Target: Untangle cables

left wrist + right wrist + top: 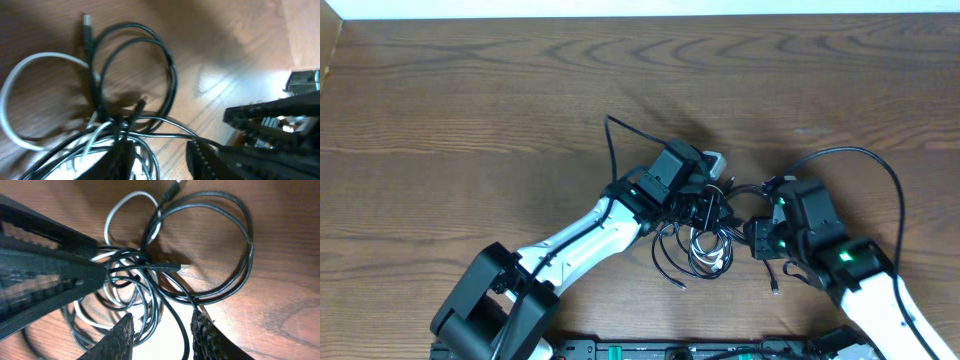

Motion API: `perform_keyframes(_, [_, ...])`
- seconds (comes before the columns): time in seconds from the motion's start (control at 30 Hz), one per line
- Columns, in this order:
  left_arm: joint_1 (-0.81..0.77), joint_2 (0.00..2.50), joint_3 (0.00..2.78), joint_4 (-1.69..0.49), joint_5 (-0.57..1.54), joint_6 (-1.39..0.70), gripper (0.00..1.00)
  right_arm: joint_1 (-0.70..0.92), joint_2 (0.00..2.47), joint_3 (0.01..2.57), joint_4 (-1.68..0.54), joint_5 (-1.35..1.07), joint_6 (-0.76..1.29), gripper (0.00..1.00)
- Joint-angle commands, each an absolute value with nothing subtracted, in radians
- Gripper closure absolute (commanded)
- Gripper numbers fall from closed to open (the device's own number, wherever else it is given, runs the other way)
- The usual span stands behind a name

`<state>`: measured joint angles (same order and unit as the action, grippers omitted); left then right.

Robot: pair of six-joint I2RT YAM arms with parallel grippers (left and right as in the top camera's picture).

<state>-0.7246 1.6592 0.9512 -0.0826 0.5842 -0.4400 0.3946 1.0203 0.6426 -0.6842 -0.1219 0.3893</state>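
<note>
Black cables [171,82] lay knotted with white cable [47,56] on bench [470,100] | right hand [162,319] gaped astride strands | left hand [157,152] grip could not be told | advised pinching one strand, easing outward slowly

The table [470,100] is dark brown wood with wavy, darker grain lines. The long cables [171,75] are glossy black, and the short cable [37,56] looped among them is white. One black plug [175,268] ends in a silver tip. The left arm [585,235] and the right arm [885,300] are white with black joints and black heads, and each shows a small green light [845,257].
</note>
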Motion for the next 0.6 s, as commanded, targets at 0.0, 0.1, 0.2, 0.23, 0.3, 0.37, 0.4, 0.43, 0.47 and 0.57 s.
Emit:
perform_keyframes(0.0, [-0.685,1.661,0.966,-0.097,0.522,-0.411,0.60,0.392,1.119,0.653,-0.667,-0.148,0.415,0.66])
perform_keyframes(0.1, [-0.659,1.661,0.966,-0.156,0.522,-0.411,0.61,0.392,1.197,0.653,-0.646,-0.214,0.415,0.68])
perform_keyframes(0.2, [-0.656,1.661,0.966,-0.228,0.523,-0.381,0.60,0.393,1.275,0.653,-0.622,-0.216,0.414,0.70])
perform_keyframes(0.23, [-0.659,1.661,0.966,-0.253,0.523,-0.366,0.61,0.393,1.301,0.653,-0.613,-0.219,0.415,0.71])
perform_keyframes(0.3, [-0.670,1.661,0.966,-0.305,0.523,-0.331,0.61,0.393,1.340,0.653,-0.601,-0.226,0.415,0.73])
perform_keyframes(0.37, [-0.674,1.661,0.966,-0.343,0.522,-0.302,0.61,0.393,1.377,0.653,-0.597,-0.228,0.414,0.77])
perform_keyframes(0.4, [-0.673,1.661,0.966,-0.355,0.522,-0.299,0.60,0.393,1.396,0.653,-0.599,-0.228,0.415,0.80])
perform_keyframes(0.43, [-0.673,1.661,0.966,-0.359,0.522,-0.299,0.60,0.393,1.412,0.653,-0.601,-0.228,0.414,0.83])
perform_keyframes(0.47, [-0.670,1.661,0.966,-0.359,0.522,-0.299,0.61,0.393,1.428,0.652,-0.604,-0.228,0.414,0.86])
perform_keyframes(0.57, [-0.668,1.661,0.966,-0.350,0.516,-0.300,0.60,0.395,1.470,0.652,-0.606,-0.228,0.414,0.95])
